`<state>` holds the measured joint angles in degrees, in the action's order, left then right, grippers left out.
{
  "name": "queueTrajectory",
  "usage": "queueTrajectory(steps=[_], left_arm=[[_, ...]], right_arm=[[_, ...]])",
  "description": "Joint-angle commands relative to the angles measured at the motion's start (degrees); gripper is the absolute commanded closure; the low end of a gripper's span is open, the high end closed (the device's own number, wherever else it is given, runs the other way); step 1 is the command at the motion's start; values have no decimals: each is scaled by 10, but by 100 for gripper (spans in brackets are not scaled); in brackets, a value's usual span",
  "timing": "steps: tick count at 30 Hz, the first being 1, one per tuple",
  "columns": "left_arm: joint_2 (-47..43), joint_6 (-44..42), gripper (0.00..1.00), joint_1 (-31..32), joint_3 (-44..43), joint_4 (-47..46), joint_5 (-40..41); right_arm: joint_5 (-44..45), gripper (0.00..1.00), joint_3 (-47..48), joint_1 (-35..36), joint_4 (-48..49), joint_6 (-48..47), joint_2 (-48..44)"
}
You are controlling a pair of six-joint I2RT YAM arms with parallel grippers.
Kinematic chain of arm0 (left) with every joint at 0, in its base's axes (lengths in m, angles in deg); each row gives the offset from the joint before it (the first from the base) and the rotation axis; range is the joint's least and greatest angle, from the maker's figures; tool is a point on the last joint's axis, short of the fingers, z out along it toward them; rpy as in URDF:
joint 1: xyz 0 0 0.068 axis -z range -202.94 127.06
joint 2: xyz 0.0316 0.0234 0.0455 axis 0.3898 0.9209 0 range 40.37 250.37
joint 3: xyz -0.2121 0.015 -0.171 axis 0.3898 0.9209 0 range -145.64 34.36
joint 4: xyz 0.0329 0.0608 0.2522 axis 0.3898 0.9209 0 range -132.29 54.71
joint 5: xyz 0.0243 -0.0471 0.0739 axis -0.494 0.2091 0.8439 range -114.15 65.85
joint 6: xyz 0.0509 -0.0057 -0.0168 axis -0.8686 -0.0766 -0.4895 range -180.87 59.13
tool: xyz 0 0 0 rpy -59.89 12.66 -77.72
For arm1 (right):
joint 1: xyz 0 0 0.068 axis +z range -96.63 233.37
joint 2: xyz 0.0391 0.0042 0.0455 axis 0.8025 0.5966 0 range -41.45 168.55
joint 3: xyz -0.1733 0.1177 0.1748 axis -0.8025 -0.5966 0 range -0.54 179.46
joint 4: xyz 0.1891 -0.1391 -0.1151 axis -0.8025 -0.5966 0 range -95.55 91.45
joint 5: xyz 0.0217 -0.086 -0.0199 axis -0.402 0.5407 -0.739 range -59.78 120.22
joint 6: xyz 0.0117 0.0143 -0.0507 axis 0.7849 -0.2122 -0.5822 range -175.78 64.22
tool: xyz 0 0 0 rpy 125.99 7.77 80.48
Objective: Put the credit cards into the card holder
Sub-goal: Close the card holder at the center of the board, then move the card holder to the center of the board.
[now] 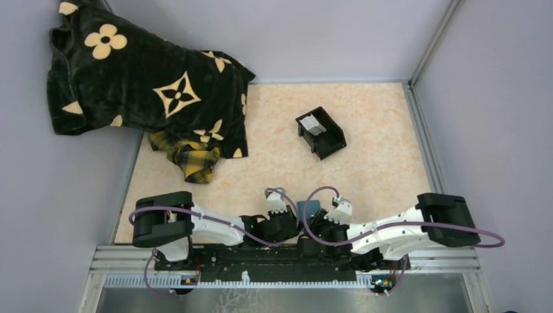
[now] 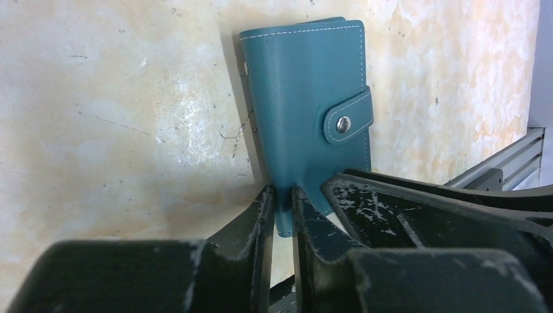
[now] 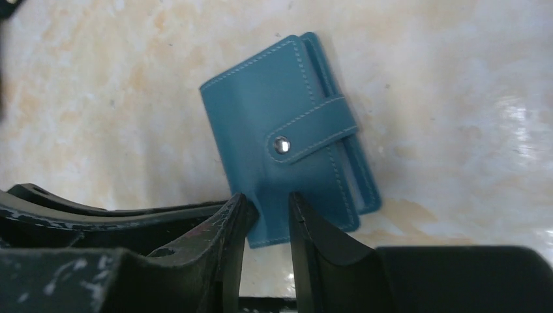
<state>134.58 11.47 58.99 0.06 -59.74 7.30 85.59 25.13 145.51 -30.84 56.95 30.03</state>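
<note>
Far left, a black flowered blanket hangs over the table's far-left corner, with a yellow plaid cloth under its near edge; both lie well apart from the arms. At near centre, the left gripper has its jaws almost together, leaving a narrow slit. The near corner of the card holder shows in that slit, but whether it is clamped cannot be told. The card holder lies folded shut between the two grippers, just beyond the metal rail at the near edge, with its snap strap fastened. The right gripper has its jaws parted wider, over the holder's other near corner; contact cannot be confirmed. Further away and slightly right sits an open-topped black box, set at an angle, with one pale card visible inside. Bare tabletop surrounds the box and reaches the right wall.
</note>
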Motion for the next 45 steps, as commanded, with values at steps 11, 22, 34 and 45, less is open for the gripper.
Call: queueTrajectory(steps=[11, 22, 34, 45], left_arm=[[-8, -23, 77, -4, 32, 106, 37], [-28, -31, 75, -24, 41, 120, 63], [-82, -109, 58, -40, 2, 143, 55], [-137, -101, 65, -40, 22, 208, 133]], right_arm=[[-54, 68, 61, -17, -249, -67, -45], [-39, 71, 53, -107, -219, -169, -81], [-102, 71, 39, -234, -45, -420, -85], [-167, 75, 53, -237, 37, -447, 26]])
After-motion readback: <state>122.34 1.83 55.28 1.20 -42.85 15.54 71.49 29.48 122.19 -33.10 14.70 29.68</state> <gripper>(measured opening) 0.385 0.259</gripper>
